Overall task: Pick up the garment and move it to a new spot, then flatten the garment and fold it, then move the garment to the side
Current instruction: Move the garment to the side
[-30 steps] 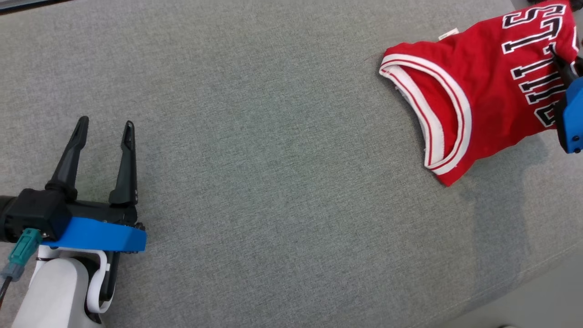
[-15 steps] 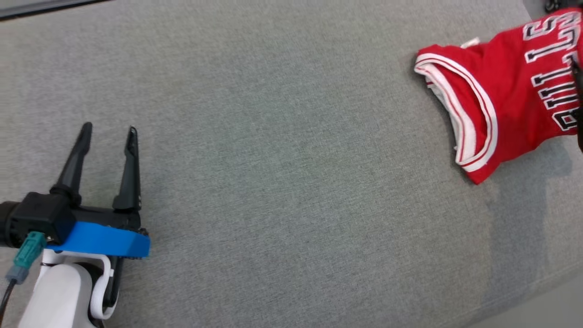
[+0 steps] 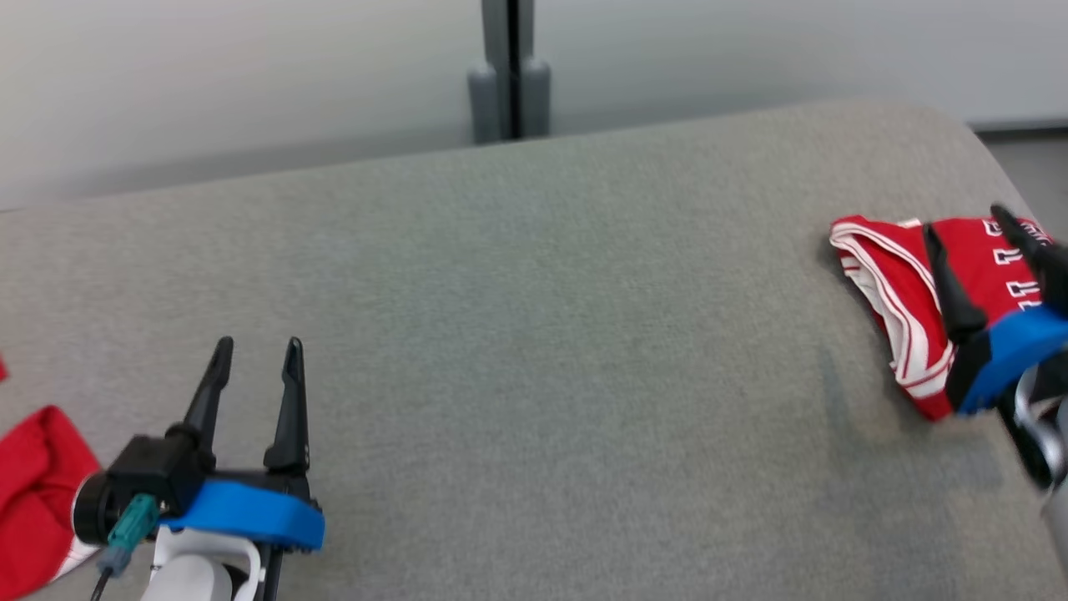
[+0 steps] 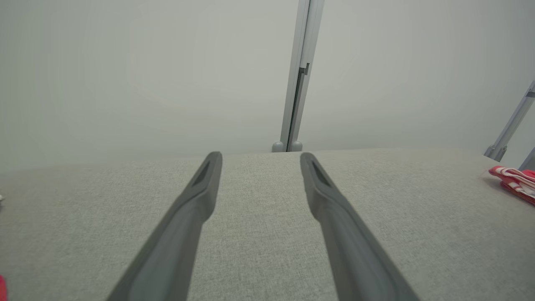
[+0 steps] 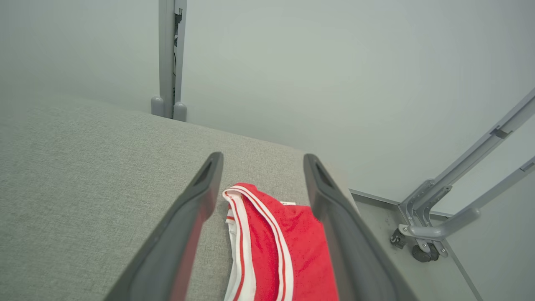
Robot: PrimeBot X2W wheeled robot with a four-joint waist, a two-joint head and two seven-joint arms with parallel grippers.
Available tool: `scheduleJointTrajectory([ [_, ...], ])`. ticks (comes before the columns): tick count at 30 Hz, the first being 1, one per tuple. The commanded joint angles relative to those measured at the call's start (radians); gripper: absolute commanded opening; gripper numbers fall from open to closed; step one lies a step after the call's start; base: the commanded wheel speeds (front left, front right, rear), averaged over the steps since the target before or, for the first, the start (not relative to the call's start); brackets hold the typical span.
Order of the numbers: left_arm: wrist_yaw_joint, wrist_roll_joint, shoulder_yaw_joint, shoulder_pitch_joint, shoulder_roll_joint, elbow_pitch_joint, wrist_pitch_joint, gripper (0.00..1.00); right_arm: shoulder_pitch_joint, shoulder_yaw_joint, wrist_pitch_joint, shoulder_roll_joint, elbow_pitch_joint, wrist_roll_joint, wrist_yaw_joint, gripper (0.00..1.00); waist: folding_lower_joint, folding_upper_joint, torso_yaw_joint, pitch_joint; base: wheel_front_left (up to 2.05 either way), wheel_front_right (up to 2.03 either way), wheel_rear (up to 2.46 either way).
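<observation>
The garment, a folded red jersey with white trim and black lettering, lies on the grey fabric surface near its right edge. My right gripper hovers over the jersey, open, with nothing between its fingers. In the right wrist view the jersey shows below and between the spread fingers of the right gripper. My left gripper stands open at the lower left, far from the jersey, holding nothing. The left wrist view shows the left gripper over bare fabric and the jersey at the far right.
Another red cloth lies at the lower left edge beside my left arm. A grey post stands against the pale wall behind the surface. A metal frame on castors stands on the floor past the surface's right edge.
The head camera has tilted up, bringing the wall and the surface's far edge into view. My right gripper now shows with fingers apart over the jersey. The left gripper stays open.
</observation>
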Motion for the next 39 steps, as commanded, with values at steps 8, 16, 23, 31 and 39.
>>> scheduleJointTrajectory([
  [8, 0.006, 0.000, 0.017, 0.067, -0.024, 0.045, -0.011, 1.00, 0.355, -0.123, -0.023, 0.142, -0.335, 0.020, 0.000, 1.00, 0.0004, 0.0000, 0.082, -0.090, 0.00, 0.00, 0.00],
  [16, 0.000, 0.011, 0.045, 0.113, -0.049, 0.071, -0.011, 1.00, 0.549, -0.193, 0.023, 0.263, -0.502, 0.006, 0.000, 1.00, 0.0004, 0.0000, 0.124, -0.141, 0.00, 0.00, 0.00],
  [23, -0.008, 0.017, 0.076, 0.132, -0.071, 0.078, -0.011, 1.00, 0.597, -0.232, 0.023, 0.321, -0.531, 0.012, 0.000, 1.00, 0.0004, 0.0000, 0.132, -0.162, 0.00, 0.00, 0.00],
  [31, -0.024, 0.021, 0.094, 0.131, -0.085, 0.111, -0.011, 1.00, 0.595, -0.215, 0.029, 0.340, -0.520, 0.002, 0.000, 1.00, 0.0004, 0.0000, 0.126, -0.164, 0.00, 0.00, 0.00],
  [39, -0.035, 0.037, 0.096, 0.111, -0.096, 0.122, -0.011, 1.00, 0.593, -0.204, 0.031, 0.348, -0.510, 0.008, 0.000, 1.00, 0.0004, 0.0000, 0.126, -0.161, 0.00, 0.00, 0.00],
])
